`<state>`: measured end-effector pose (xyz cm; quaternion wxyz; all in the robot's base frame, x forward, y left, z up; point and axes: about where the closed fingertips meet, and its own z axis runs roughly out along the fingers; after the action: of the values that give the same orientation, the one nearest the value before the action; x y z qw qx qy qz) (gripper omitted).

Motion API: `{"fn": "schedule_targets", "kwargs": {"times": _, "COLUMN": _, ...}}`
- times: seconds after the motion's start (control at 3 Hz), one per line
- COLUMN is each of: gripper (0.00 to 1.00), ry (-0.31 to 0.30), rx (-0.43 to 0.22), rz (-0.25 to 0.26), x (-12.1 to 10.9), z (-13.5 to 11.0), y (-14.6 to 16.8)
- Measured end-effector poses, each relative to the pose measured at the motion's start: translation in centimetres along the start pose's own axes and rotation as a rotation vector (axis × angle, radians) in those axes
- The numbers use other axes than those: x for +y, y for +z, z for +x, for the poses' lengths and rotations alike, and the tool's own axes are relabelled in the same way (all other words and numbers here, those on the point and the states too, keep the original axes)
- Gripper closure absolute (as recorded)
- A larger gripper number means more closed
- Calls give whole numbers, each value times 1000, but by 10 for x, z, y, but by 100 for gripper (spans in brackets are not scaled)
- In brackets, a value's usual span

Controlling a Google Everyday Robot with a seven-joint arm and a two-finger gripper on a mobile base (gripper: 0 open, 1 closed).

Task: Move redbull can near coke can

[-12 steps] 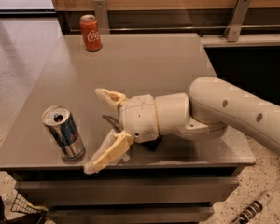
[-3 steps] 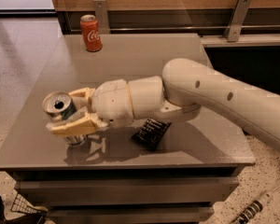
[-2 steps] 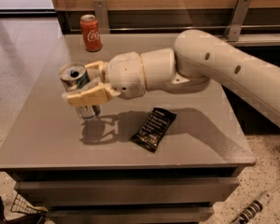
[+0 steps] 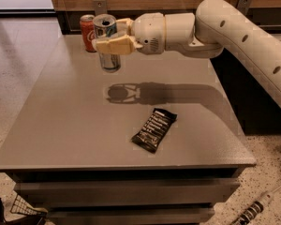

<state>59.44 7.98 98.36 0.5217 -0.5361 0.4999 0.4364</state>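
My gripper (image 4: pixel 107 37) is shut on the redbull can (image 4: pixel 108 60), a slim silver and blue can with an open silver top. I hold it upright above the grey table (image 4: pixel 75 121), at the back left. The coke can (image 4: pixel 87 32), red with white script, stands on the table's far left corner, just left of and behind the held can. The two cans are close together. My cream fingers (image 4: pixel 113 45) cover the redbull can's middle. Its shadow falls on the table in front of it.
A black snack packet (image 4: pixel 154 129) lies flat on the table towards the front right. My white arm (image 4: pixel 234 27) reaches in from the right over the table's back edge. A dark wall ledge with metal brackets (image 4: pixel 99 4) runs behind the table.
I have carried the redbull can from the table's front left towards the back, up to the coke can. The snack packet that my arm hid is now uncovered.
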Motion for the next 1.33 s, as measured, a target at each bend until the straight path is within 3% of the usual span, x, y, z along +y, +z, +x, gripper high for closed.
{"fn": "schedule_targets", "kwargs": {"times": 0.33, "gripper": 100, "ry": -19, "rx": -40, "rz": 116, "x": -61, "z": -3, "y": -18}}
{"fn": "schedule_targets", "kwargs": {"times": 0.67, "gripper": 100, "ry": -24, "rx": -6, "rz": 236, "x": -108, "z": -4, "y": -22}}
{"fn": "schedule_targets", "kwargs": {"times": 1.0, "gripper": 100, "ry": -24, "rx": -7, "rz": 232, "x": -106, "z": -4, "y": -21}}
{"fn": "schedule_targets", "kwargs": {"times": 1.33, "gripper": 100, "ry": 1, "rx": 10, "rz": 258, "x": -114, "z": 0, "y": -20}}
